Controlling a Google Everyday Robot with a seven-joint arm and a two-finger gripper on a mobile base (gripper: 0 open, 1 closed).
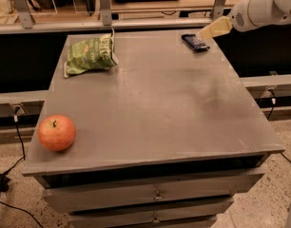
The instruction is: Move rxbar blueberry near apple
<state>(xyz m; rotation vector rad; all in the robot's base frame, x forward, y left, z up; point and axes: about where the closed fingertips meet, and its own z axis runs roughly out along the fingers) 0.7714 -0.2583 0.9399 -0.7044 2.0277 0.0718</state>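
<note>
Three things sit on the matte grey desk (160, 108): the flat, glossy navy rxbar blueberry (195, 42) at 1 o'clock, the round red-orange apple (56, 132) at 8, and a crinkled green chip bag (91, 55) at 11. The tan pincer (207, 31) hangs just beside the bar's 2 o'clock edge; whether it is spread or pressed together cannot be told.

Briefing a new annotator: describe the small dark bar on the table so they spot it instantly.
On the grey table, look to the far right corner, right beside the robot's pale gripper. There lies the rxbar blueberry, a small flat navy-wrapped bar, darker and flatter than the crumpled green chip bag far left or the round red-orange apple near left.
</note>
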